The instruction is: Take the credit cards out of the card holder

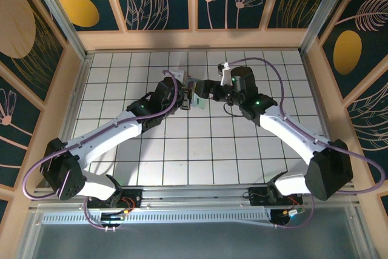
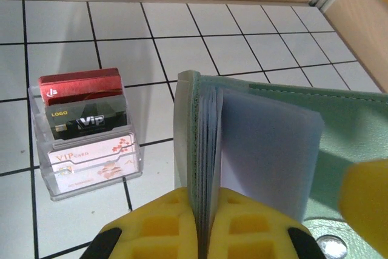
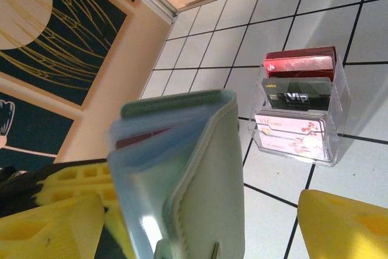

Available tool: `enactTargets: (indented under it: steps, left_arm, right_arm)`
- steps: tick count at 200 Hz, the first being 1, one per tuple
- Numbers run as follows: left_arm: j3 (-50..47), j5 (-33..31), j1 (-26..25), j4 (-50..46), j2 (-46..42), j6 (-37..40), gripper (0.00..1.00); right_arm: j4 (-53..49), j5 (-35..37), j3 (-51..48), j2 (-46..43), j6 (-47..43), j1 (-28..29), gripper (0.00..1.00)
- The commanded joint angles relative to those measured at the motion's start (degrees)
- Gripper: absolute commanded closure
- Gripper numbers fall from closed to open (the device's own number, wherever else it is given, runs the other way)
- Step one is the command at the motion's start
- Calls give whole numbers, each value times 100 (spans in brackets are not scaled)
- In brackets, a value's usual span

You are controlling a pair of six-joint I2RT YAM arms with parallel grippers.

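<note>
- Left-handed hold above the white-tiled tabletop (image 1: 212, 144): carries the card holder (image 1: 193, 92) in the air between both wrists, toward the far middle of the tiles.
- Clamps the card holder's folded edge in the left gripper (image 2: 203, 216), yellow pads pressed tight on it from both sides, cover standing upright.
- Spreads the right gripper (image 3: 200, 219) wide, with one yellow pad on either side of the card holder; cannot tell whether either pad touches a leaf.
- Shows a pale green cover fanned partly open, with clear bluish sleeves stacked inside.
- Reveals a red card edge (image 3: 140, 139) inside one sleeve, seen from the right wrist.
- Shows a round metal snap (image 2: 330, 247) low on the opened leaf, seen from the left wrist.
- Has a clear tiered stand (image 2: 88, 131) on the tabletop near the card holder but apart from it, loaded with red cards at the back, a black VIP card in the middle and a pink VIP card in front.
</note>
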Motion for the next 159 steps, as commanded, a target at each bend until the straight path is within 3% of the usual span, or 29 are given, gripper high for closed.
enactTargets:
  steps: [1,28,91,126,159]
  left_arm:
    - [233,-185,-89,-31,90,272,100]
    - [258,-281,-141,-70,159,412,100]
    - [13,-818,-142,28,-260,378,100]
    - [-209,-608,-144,266,-508,265,100]
    - [-386,-146,-137,559,-714,219,100]
  right_arm:
    - [-128,87,294,159,10,-23,18]
    - [-395,339,451,384,-56,-23,19]
    - [-773,666,-73,179,-218,-118,40]
    - [-380,87,-565,-269,-115,-389,64]
    - [220,-743,-848,-494,-37,-571,73]
